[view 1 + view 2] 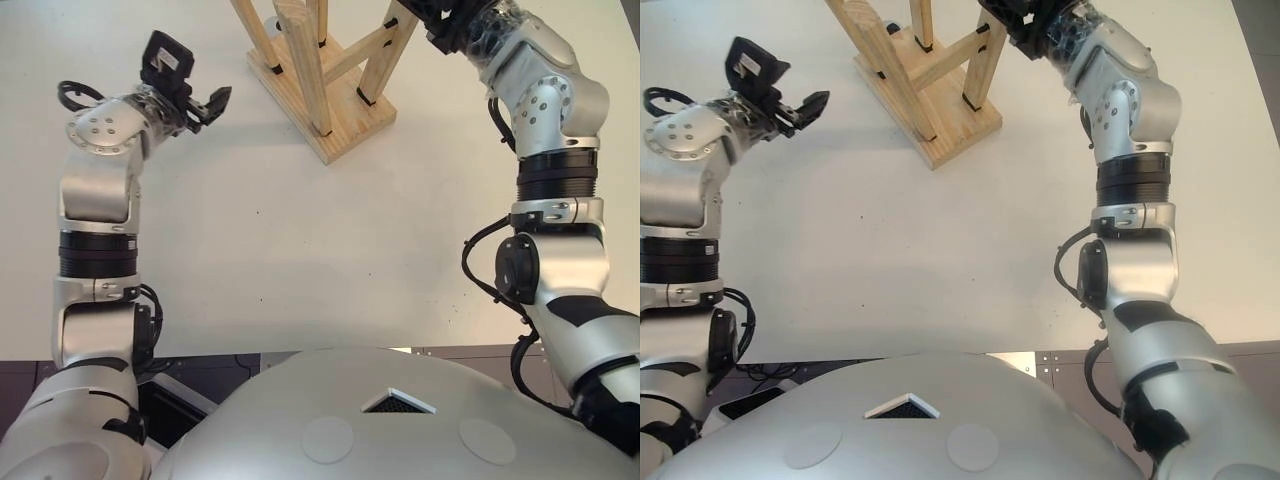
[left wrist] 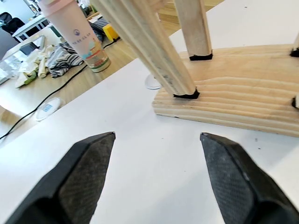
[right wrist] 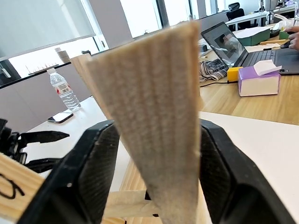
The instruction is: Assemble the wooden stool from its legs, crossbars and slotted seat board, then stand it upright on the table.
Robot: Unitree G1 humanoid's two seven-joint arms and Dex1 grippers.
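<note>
The stool (image 1: 322, 95) sits upside down on the table (image 1: 300, 260), seat board (image 2: 233, 93) down; the right gripper (image 3: 152, 154) clamps one leg (image 3: 149, 84) — the left gripper (image 2: 156, 149) hangs spread, empty, nearby; tip slowly, bracing the board.

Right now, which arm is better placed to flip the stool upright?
Right. The right pincer is shut on a stool leg, while the left pincer hangs open beside the upturned stool, touching nothing.
</note>
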